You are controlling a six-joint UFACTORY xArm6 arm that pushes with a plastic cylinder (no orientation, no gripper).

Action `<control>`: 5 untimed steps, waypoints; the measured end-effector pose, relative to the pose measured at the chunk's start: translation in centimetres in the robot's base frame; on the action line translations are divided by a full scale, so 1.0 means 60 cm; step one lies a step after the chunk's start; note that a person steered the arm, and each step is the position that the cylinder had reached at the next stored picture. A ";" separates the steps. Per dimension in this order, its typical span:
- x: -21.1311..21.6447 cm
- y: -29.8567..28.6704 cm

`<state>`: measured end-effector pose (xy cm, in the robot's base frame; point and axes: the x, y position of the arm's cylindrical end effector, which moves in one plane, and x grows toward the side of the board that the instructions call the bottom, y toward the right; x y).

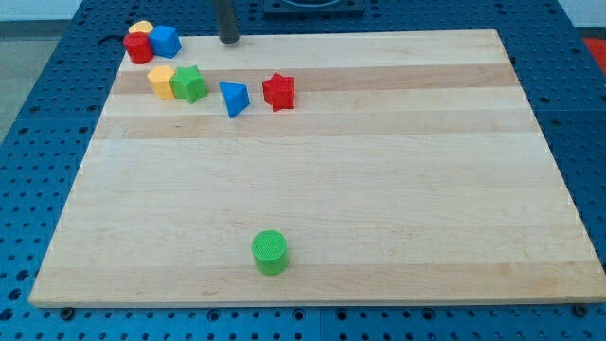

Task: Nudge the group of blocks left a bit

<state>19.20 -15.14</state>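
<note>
Tip: the rod's lower end, my tip (229,41), rests at the top edge of the tabletop (379,218), just beside the corner cluster on its right and touching no block.
Fingers: none; the arm ends in a bare rod, so nothing is clenched or grasped.
Corner cluster: a red block (138,48), a yellow block (142,28) behind it and a blue block (166,41) sit pressed together at the top-left corner.
Second row: a yellow block (162,81) touches a green star (190,83); a blue triangle (234,98) and a red star (278,91) stand near, slightly apart.
Lone block: a green cylinder (271,252) stands well apart, near the bottom edge.
Task's thing: probably the blocks gathered toward the top-left; which ones count as the group is unclear.
Why placed so: the tip stands right of the cluster, which suits a leftward push.
Containers: none visible.
</note>
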 end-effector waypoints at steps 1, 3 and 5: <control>-0.001 -0.021; 0.019 -0.039; 0.000 -0.027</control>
<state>19.21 -16.74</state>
